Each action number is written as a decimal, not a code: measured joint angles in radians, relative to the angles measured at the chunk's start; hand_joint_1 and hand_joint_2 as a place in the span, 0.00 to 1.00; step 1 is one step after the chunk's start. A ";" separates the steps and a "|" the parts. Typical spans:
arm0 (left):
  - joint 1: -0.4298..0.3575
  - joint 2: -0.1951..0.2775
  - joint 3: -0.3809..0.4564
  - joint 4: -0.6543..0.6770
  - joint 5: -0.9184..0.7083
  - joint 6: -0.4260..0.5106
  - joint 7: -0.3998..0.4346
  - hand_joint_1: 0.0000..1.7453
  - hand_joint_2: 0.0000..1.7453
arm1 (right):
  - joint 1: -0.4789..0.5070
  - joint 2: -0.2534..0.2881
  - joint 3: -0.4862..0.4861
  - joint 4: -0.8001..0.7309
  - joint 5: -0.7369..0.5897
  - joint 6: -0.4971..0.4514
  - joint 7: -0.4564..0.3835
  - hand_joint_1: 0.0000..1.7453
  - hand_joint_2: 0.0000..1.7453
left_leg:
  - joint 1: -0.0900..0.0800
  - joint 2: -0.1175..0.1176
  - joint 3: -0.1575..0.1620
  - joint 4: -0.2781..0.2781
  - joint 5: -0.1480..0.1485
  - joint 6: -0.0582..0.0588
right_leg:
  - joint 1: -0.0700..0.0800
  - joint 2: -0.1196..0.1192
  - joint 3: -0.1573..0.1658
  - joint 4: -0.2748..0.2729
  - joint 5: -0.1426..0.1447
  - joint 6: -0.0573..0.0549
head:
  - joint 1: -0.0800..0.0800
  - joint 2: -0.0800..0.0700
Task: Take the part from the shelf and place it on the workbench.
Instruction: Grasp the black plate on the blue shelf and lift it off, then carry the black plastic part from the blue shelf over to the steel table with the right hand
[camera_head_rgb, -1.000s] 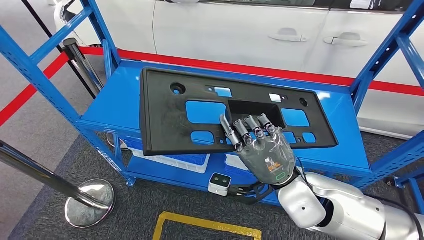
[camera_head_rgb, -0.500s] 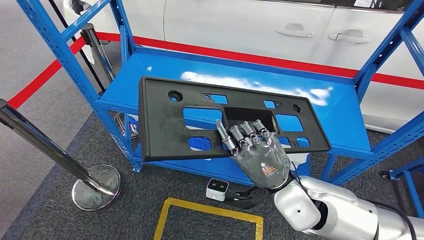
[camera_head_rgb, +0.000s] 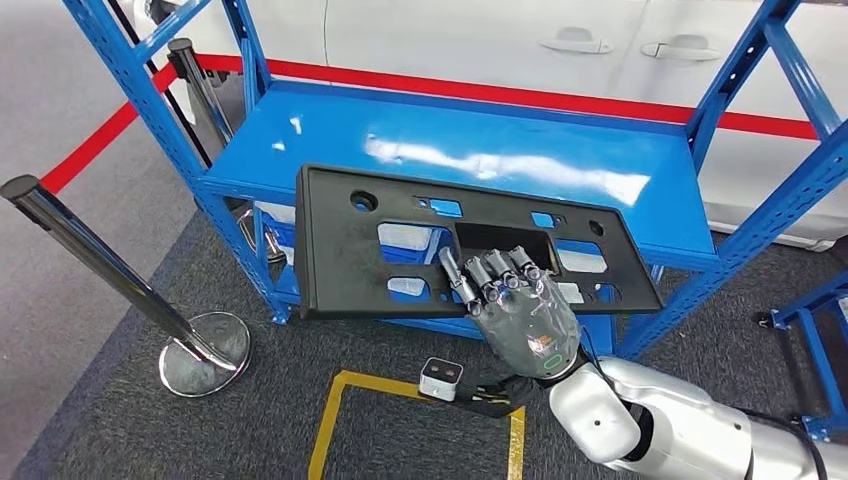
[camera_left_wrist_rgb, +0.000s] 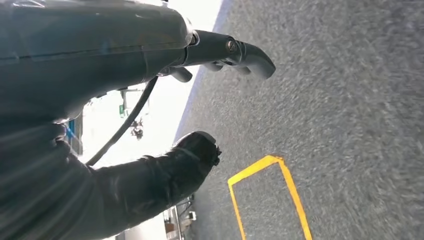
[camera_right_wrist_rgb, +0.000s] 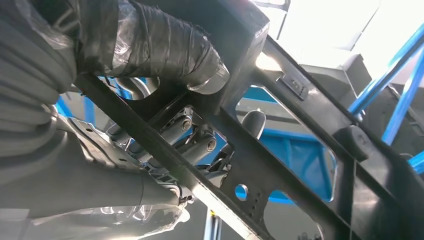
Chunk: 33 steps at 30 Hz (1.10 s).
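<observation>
The part is a wide black plastic panel with several cut-outs. My right hand grips its near edge, fingers over the top and thumb beneath. The panel hangs level over the front edge of the blue shelf, its far edge still above the shelf board. From below, in the right wrist view, the part crosses the picture with my right hand clamped around a rib. My left hand hangs over the grey carpet with thumb and fingers apart and nothing in it.
A chrome stanchion post with a round base stands at the left, red belts running from it. A white car is behind the shelf. On the floor is a yellow marking, and on my right wrist a small white device.
The whole view has shifted back from the shelf. The panel, held in my right hand, has come toward me off the shelf board, leaving most of the blue surface bare.
</observation>
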 joint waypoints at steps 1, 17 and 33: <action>0.000 0.000 0.002 0.000 0.000 0.000 0.000 0.00 1.00 | 0.007 0.004 -0.001 0.005 0.000 -0.003 0.000 1.00 1.00 | 0.002 0.000 -0.009 0.059 -0.034 -0.005 | 0.000 0.000 -0.016 0.001 0.012 0.000 | 0.000 0.000; -0.004 -0.007 0.008 0.001 0.000 -0.005 0.016 0.00 1.00 | 0.066 0.048 0.000 0.064 0.000 -0.029 0.000 1.00 1.00 | 0.001 0.006 0.132 -0.156 0.085 0.048 | -0.010 0.007 -0.189 0.283 -0.110 0.069 | 0.000 0.000; -0.005 -0.018 0.023 0.001 0.000 -0.001 0.019 0.00 1.00 | 0.088 0.102 0.000 0.114 0.000 -0.039 0.000 1.00 1.00 | 0.003 0.007 0.000 0.121 -0.044 -0.014 | 0.000 0.034 -0.047 0.009 0.037 0.003 | 0.001 0.000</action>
